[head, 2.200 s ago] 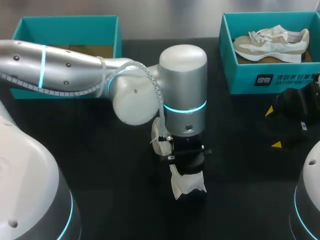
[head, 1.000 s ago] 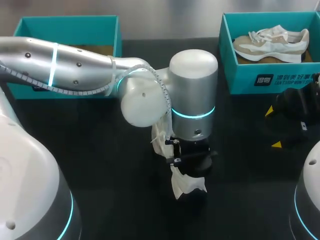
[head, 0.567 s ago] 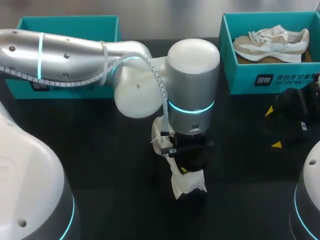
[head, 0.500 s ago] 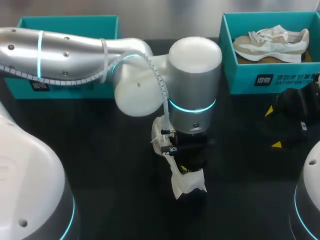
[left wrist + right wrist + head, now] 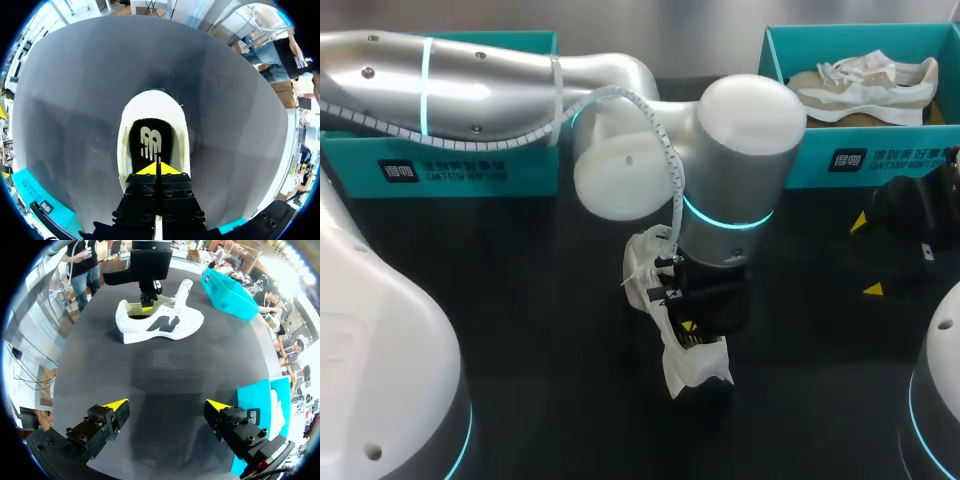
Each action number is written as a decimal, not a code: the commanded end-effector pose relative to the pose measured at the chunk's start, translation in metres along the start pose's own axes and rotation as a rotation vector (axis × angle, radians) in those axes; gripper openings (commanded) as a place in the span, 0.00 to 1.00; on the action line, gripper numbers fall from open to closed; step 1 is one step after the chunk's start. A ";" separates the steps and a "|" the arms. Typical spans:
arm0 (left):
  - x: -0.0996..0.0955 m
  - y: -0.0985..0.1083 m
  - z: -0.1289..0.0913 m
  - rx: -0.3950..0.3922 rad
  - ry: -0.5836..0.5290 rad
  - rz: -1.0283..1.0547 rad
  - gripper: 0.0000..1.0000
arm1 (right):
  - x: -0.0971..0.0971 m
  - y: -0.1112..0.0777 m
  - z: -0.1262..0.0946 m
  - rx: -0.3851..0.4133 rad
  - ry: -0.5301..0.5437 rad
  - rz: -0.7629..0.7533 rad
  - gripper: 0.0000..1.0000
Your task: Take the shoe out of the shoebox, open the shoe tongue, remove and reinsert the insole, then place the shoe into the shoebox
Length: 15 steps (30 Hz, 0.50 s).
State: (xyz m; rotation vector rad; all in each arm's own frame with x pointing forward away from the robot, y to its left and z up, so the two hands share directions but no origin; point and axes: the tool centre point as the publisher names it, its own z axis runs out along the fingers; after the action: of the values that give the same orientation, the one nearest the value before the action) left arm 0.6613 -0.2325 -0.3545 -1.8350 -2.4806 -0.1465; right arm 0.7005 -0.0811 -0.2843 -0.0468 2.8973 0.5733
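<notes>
Standing white shoe, black insole inside | left claw pressed together | right claw spread

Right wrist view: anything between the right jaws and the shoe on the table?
No. Only bare black table lies between the open right jaws and the shoe; the right wrist view shows the whole stretch.
</notes>
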 end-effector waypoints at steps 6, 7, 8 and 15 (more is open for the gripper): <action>0.012 0.011 0.008 -0.002 -0.004 -0.024 0.32 | 0.001 0.000 0.000 0.004 -0.001 0.001 1.00; 0.012 0.012 0.010 -0.001 0.000 -0.029 0.34 | 0.001 0.000 0.000 0.004 -0.001 0.001 1.00; 0.013 0.013 0.010 0.001 0.000 -0.030 0.38 | 0.001 0.000 0.000 0.004 -0.001 0.001 1.00; 0.012 0.016 0.011 0.007 -0.017 -0.030 1.00 | 0.001 0.000 0.000 0.004 -0.001 0.001 1.00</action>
State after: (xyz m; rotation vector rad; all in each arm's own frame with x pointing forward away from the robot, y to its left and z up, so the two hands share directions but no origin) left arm 0.6715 -0.2190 -0.3636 -1.8001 -2.5146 -0.1333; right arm 0.7006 -0.0810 -0.2843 -0.0469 2.8972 0.5733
